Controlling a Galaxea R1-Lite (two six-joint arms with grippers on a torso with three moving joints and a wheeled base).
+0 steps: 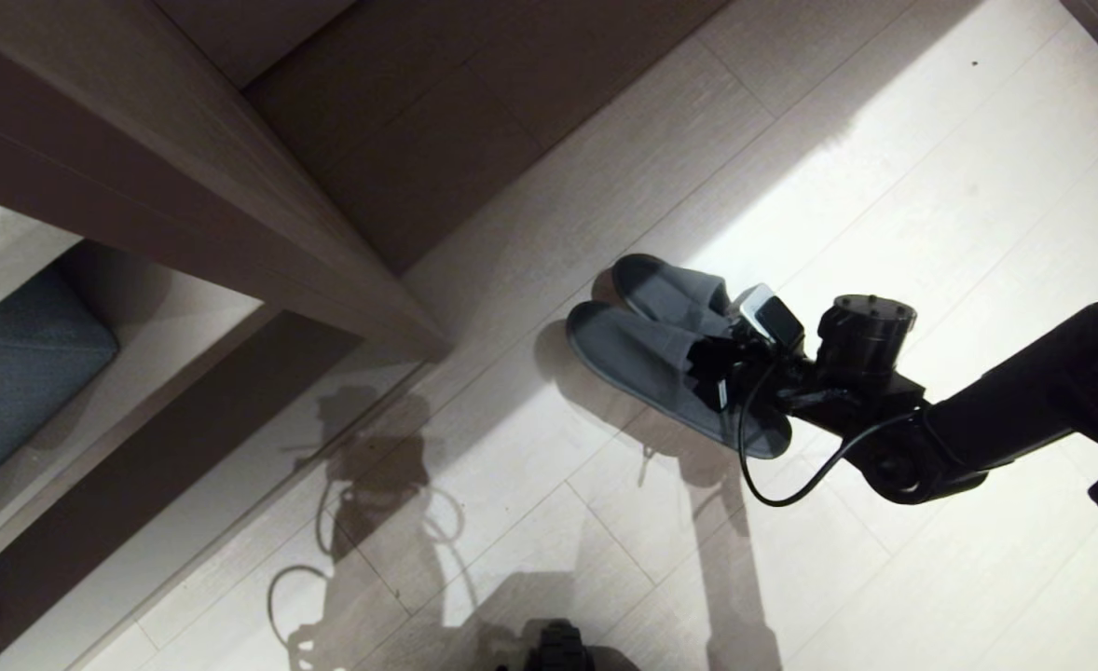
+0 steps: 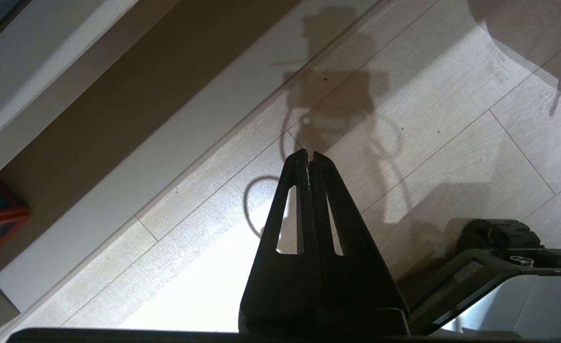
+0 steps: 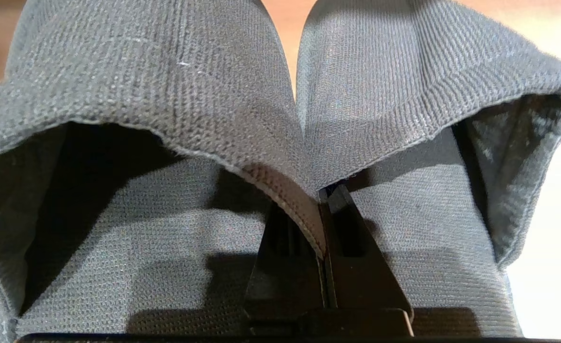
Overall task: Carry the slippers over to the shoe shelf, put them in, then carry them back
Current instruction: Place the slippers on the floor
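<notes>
Slippers (image 3: 175, 95) lie pinched together by their inner band edges in the right pincer (image 3: 325, 200), on the floor (image 1: 885, 186).

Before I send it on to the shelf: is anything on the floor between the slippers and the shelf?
Nothing visible: only bare floor lies between the slippers, pinched by the right gripper, and the shoe shelf.
</notes>
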